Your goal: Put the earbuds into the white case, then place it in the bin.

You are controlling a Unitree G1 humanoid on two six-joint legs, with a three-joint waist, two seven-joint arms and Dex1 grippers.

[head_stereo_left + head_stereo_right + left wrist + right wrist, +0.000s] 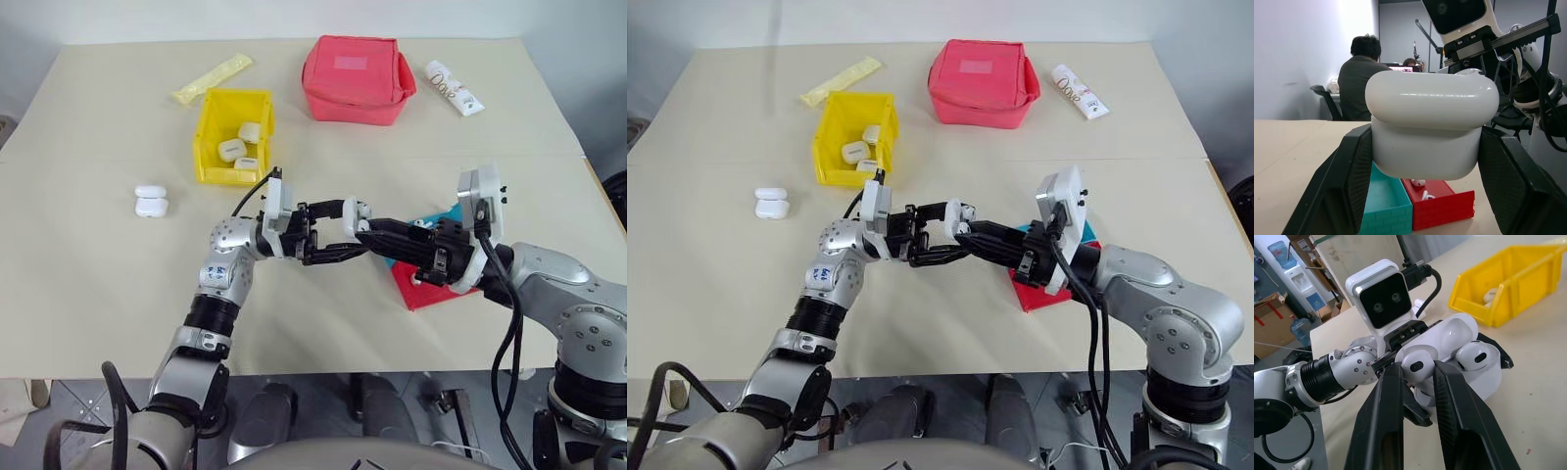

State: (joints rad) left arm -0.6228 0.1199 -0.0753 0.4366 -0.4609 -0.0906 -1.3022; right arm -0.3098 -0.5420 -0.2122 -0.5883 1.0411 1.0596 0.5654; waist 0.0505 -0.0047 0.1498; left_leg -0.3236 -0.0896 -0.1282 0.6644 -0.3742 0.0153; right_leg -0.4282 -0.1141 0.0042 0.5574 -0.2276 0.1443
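Gripping, left gripper: clamped on white case, frame centre, lid up.
Right gripper: pinching earbud just above the case; second earbud seated inside.
Yellow bin: upper left, holding other cases, well apart.

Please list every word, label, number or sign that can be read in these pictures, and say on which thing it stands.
No text can be read.
White tube: dark curly print, too small to read.
Red pouch: a pale patch on top, nothing legible.
Yellow packet: no legible print.
White case in the left gripper: plain.
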